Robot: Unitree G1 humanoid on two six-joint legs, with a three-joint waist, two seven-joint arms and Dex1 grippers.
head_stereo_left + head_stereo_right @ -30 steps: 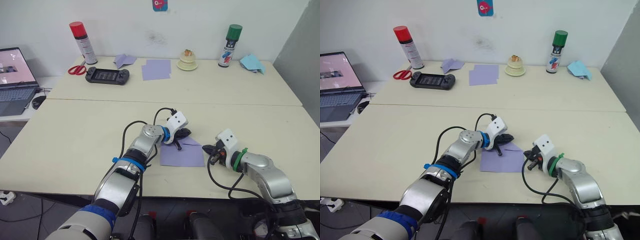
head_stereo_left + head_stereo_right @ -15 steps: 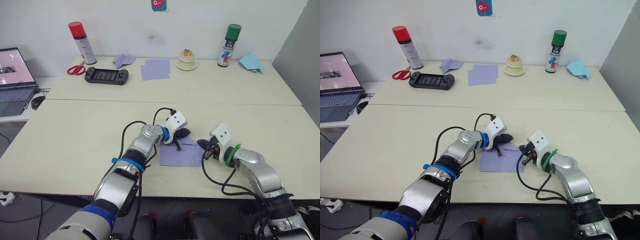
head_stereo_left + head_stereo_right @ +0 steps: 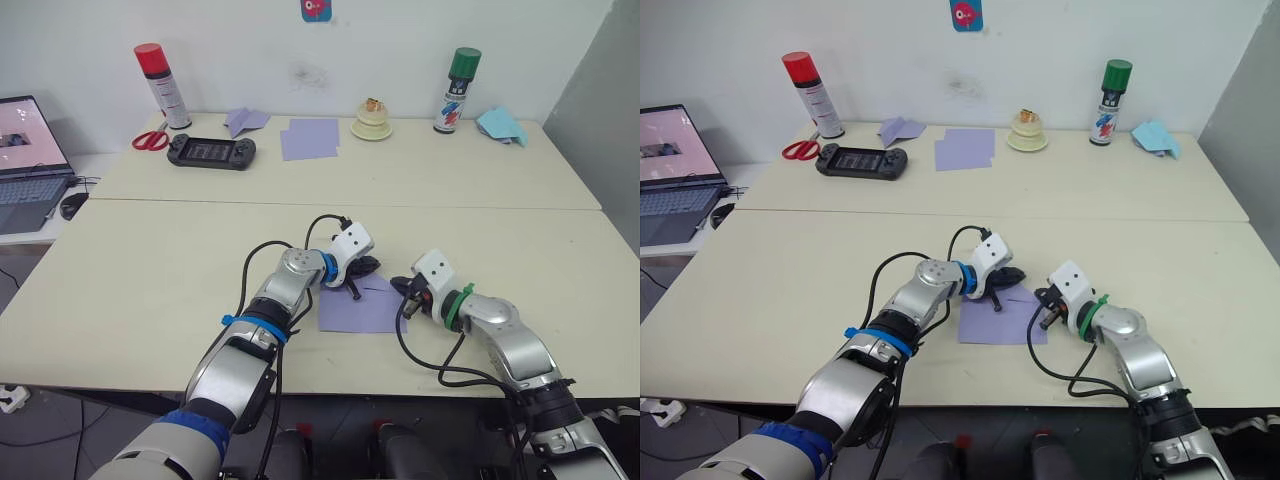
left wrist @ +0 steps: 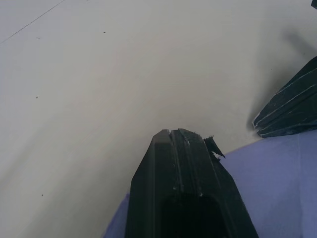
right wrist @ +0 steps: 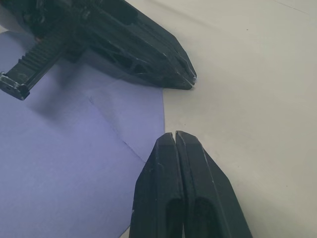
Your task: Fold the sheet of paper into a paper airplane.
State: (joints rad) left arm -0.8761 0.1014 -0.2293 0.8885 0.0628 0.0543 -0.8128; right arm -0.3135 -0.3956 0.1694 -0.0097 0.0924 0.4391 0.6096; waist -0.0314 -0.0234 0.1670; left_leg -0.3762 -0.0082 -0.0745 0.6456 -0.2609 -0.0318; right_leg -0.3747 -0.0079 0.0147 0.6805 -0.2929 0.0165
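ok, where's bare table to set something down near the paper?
Bare: the near table left of the left pincer, and its far right past the right pincer. The strip between the paper and the table seam is free too. Crowded: both pincers at the paper's edges, and the back row from the red can to the green can.

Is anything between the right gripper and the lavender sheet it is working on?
Nothing visible. The right gripper, fingers shut, sits at the edge of the sheet of paper with only bare table between them. The left gripper, also shut, rests on the sheet's far corner.
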